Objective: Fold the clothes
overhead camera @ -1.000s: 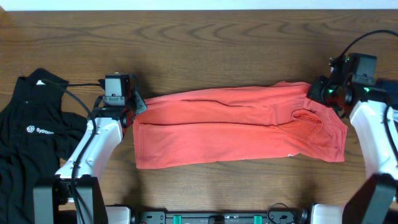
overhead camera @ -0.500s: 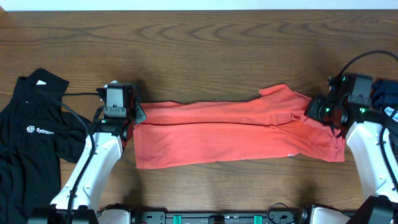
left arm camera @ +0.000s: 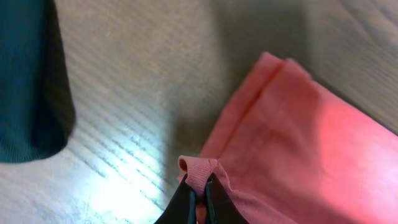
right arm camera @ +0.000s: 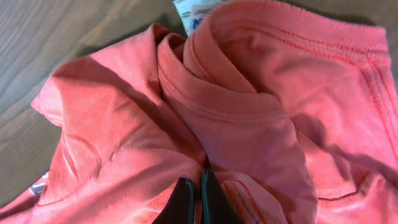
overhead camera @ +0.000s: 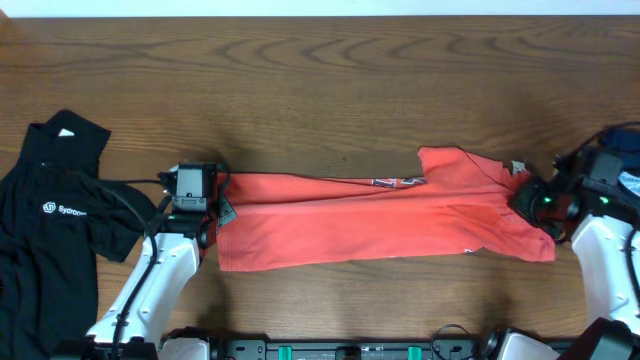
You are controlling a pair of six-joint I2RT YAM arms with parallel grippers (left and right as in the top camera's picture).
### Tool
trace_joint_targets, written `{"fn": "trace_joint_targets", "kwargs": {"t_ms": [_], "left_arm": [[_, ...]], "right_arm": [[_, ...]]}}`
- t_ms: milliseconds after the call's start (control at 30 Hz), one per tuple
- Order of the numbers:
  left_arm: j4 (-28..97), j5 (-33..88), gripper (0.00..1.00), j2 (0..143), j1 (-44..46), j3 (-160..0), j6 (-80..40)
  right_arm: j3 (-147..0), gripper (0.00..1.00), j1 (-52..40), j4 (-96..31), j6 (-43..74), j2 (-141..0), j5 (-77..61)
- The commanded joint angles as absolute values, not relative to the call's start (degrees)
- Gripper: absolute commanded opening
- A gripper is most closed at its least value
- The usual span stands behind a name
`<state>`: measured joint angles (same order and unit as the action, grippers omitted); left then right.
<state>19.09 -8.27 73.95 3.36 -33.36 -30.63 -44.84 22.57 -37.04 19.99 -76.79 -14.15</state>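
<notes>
The coral-red T-shirt [overhead camera: 380,218] lies folded into a long band across the middle of the table. My left gripper [overhead camera: 222,203] is shut on its left end; the left wrist view shows the hem [left arm camera: 200,167] pinched between the black fingers [left arm camera: 185,202]. At the opposite end, my right gripper [overhead camera: 528,197] is shut on the bunched collar end, where the right wrist view shows folds of red cloth [right arm camera: 249,112] and a white label [right arm camera: 193,12] around the fingers [right arm camera: 184,199]. A strip of white-outlined print [overhead camera: 398,181] shows at the band's far edge. A black shirt [overhead camera: 50,220] lies flat at far left.
Bare brown wooden tabletop [overhead camera: 320,90] stretches behind the red shirt. The black shirt carries a small white logo [overhead camera: 62,210] and sits just left of my left arm [overhead camera: 150,290]. Cables loop by the right arm [overhead camera: 610,270].
Both grippers have drawn the red shirt's far edge toward the near side, narrowing the band. The collar end has flipped over and the printed strip now shows.
</notes>
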Motion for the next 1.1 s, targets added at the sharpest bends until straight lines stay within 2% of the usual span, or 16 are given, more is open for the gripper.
{"fn": "trace_joint_targets", "kwargs": {"t_ms": [0,267,333,367,400,467,533,567,633,700,733,833,900,933,967,1067], "left_arm": [[19.40,-10.57,0.06,72.42,1.48,-32.95,-33.54],[20.40,-10.57,0.06,72.64,0.93,-32.84,-33.23],[20.97,-10.57,0.06,72.64,0.93,-32.84,-33.08],[21.02,-10.57,0.06,72.66,0.93,-32.84,-33.08],[21.17,-10.57,0.06,72.66,0.93,-32.82,-33.08],[21.32,-10.52,0.09,72.66,0.93,-32.82,-33.08],[21.61,-10.50,0.29,72.66,0.93,-32.82,-33.10],[21.69,-10.46,0.46,72.66,0.93,-32.84,-33.10],[21.85,-9.45,0.52,72.66,0.93,-32.82,-33.06],[21.80,-9.15,0.71,72.66,1.04,-32.84,-33.08],[21.71,-8.86,0.71,72.64,1.04,-32.84,-33.08],[21.67,-7.79,0.27,72.64,1.04,-32.84,-33.10],[21.67,-6.57,0.30,72.64,1.04,-32.84,-33.08],[21.65,-6.15,0.54,72.64,1.04,-32.84,-33.08],[21.65,-5.85,0.62,72.64,1.04,-32.84,-33.08],[21.52,-5.34,0.63,72.64,1.04,-32.84,-33.08]], "right_arm": [[-44.49,0.01,26.20,-37.52,19.66,-75.85,-14.83],[-42.59,0.07,27.70,-36.80,19.27,-76.01,-15.68],[-41.87,0.51,27.68,-36.84,19.27,-76.09,-15.70],[-41.50,0.92,27.70,-36.86,19.27,-76.09,-15.70],[-41.32,0.93,27.68,-36.84,19.22,-76.09,-15.70],[-41.25,0.68,27.68,-36.88,19.25,-76.14,-15.70],[-41.25,0.48,27.70,-36.58,19.27,-76.12,-15.75],[-41.28,0.60,27.68,-36.14,19.27,-76.12,-16.34],[-41.28,0.61,27.70,-35.29,19.25,-76.12,-17.82],[-41.30,0.66,27.68,-33.98,19.27,-76.12,-19.14],[-41.32,0.64,27.68,-33.19,19.27,-76.12,-19.94],[-41.71,0.49,27.68,-31.75,19.94,-76.12,-20.49],[-42.09,0.61,27.68,-30.72,19.90,-76.12,-21.19],[-42.24,0.71,27.68,-29.95,19.88,-76.12,-21.45],[-42.37,0.71,27.68,-28.95,19.88,-76.14,-21.52],[-42.59,0.66,26.85,-26.33,18.61,-76.38,-22.02]]}}
